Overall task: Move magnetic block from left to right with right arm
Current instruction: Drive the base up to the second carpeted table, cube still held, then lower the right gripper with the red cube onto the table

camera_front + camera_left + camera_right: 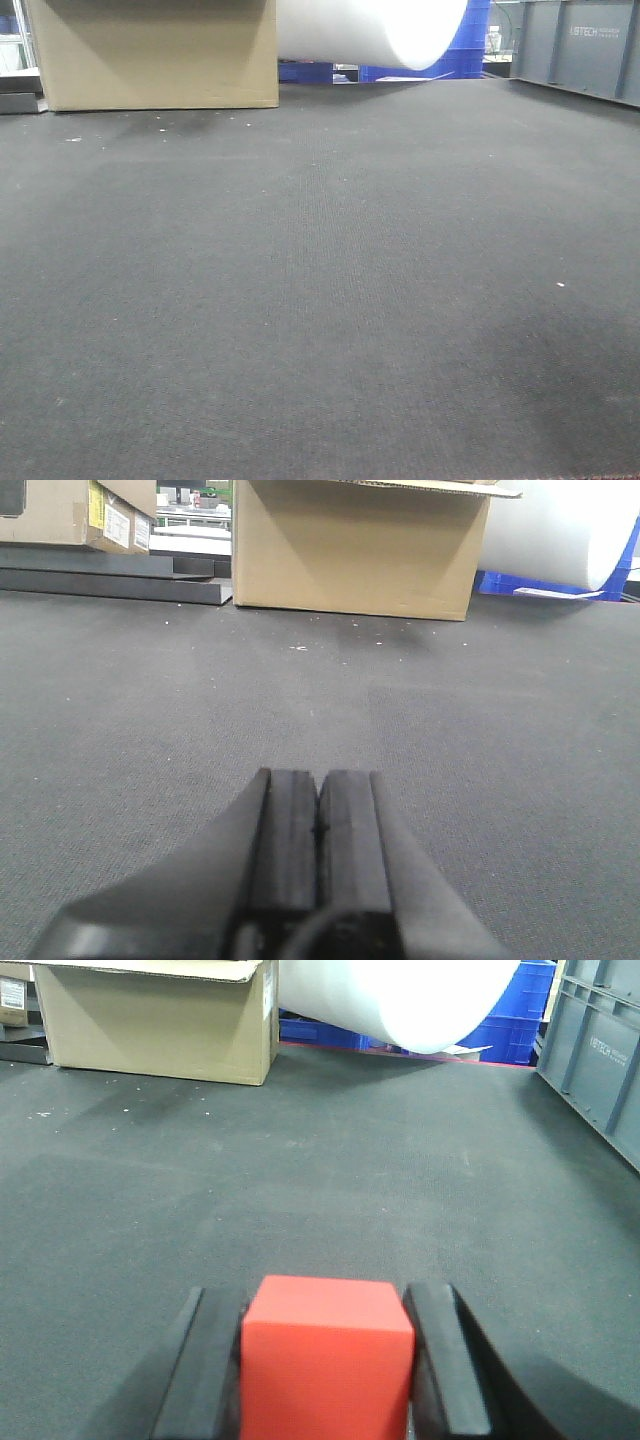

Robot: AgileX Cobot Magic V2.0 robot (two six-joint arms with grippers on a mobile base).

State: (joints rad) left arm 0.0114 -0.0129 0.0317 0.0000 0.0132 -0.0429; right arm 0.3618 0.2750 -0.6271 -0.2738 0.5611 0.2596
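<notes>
In the right wrist view the magnetic block, a bright-red cube, fills the space between the black fingers of my right gripper, which press against both of its sides, shut on it. The block hangs well above the dark mat. My left gripper is shut with its two pads pressed together and nothing between them, well above the mat. The front view shows neither gripper and no block.
A cardboard box stands at the mat's far left edge, a large white roll beside it, blue crates behind. A grey crate wall runs along the right side. More boxes and dark boards lie far left.
</notes>
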